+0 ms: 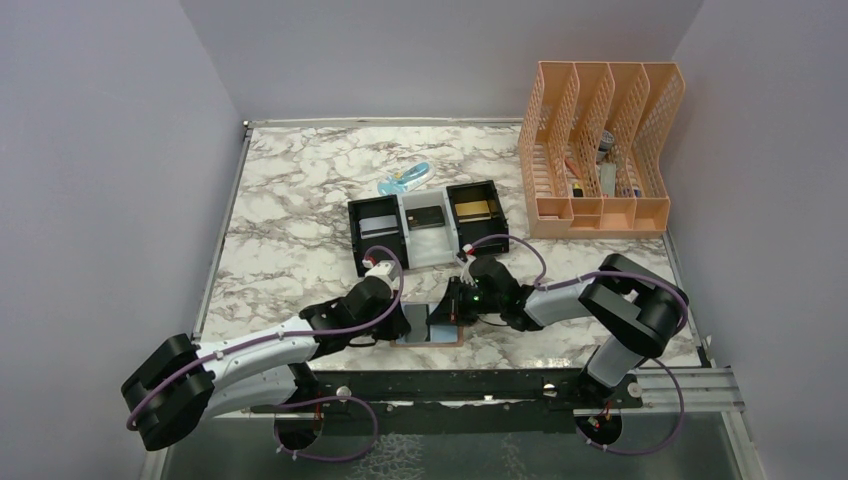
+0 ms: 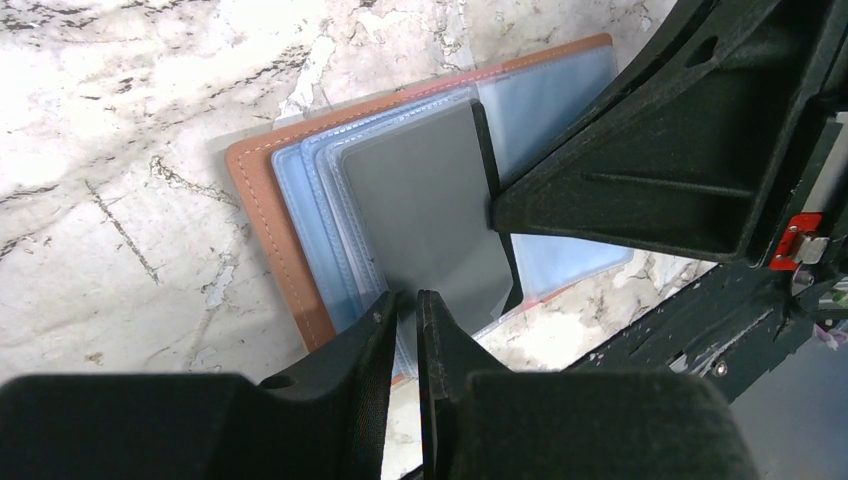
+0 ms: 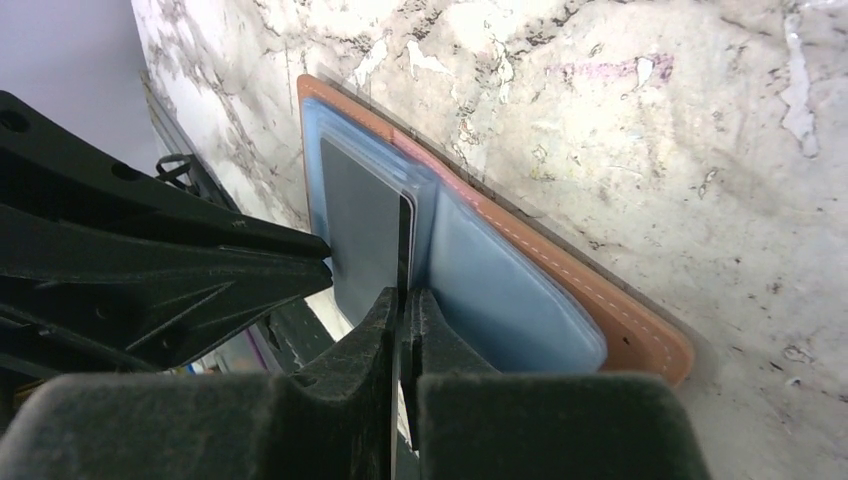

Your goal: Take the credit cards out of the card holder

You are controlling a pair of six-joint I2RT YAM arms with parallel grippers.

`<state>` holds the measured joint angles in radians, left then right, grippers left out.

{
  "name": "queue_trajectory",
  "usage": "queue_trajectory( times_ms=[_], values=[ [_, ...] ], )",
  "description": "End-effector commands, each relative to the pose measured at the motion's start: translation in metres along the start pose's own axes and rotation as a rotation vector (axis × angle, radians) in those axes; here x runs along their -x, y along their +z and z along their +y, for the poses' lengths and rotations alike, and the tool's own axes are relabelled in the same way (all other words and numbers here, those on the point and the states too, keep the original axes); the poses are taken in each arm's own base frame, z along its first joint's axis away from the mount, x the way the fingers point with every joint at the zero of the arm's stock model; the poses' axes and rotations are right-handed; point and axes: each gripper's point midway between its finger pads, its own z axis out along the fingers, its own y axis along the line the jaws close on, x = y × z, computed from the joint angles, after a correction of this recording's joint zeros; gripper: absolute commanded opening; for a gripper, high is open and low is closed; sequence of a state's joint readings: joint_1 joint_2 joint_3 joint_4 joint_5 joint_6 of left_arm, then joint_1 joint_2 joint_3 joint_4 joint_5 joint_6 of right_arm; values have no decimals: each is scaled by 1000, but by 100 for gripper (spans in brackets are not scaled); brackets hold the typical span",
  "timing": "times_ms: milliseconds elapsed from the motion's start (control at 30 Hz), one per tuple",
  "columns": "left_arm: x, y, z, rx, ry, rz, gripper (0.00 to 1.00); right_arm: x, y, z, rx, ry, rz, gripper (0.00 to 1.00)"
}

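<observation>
The left gripper (image 1: 398,318) and right gripper (image 1: 452,306) met over the open card holder (image 1: 430,328) on a marble table (image 1: 290,180).
Top view: lilac walls (image 1: 100,150) boxed in the table, and a three-compartment tray (image 1: 355,235) lay beyond both grippers. Left wrist: the left gripper (image 2: 407,305), jaws narrow, pinched the card holder's (image 2: 265,220) pale blue pocket edge. Right wrist: the right gripper (image 3: 405,300) was clamped on the dark grey card (image 3: 360,220).

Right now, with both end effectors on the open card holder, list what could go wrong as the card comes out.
The right end effector pinches only the thin edge of the dark grey card, so it may slip. The left end effector holds just the pale sleeves of the card holder, which might drag along. The table edge is close; a dropped card could fall off.
</observation>
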<state>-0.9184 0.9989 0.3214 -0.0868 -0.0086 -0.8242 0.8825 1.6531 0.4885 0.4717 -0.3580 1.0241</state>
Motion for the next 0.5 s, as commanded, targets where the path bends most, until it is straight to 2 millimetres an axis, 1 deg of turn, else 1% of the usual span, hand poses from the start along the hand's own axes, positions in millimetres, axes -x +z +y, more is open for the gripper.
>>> queue_trajectory(
  times_ms=[0,133,300,467],
  values=[
    [-8,-2,9,37,7,27,18,1,-3,1,5,-21,-22,1],
    [-9,-2,9,37,4,28,18,-2,-8,10,37,-61,2,1],
    [-9,-2,12,44,-1,16,18,-5,-15,13,47,-79,9,1],
    [-12,-3,16,47,-7,11,19,-12,-17,12,50,-98,55,1]
  ],
)
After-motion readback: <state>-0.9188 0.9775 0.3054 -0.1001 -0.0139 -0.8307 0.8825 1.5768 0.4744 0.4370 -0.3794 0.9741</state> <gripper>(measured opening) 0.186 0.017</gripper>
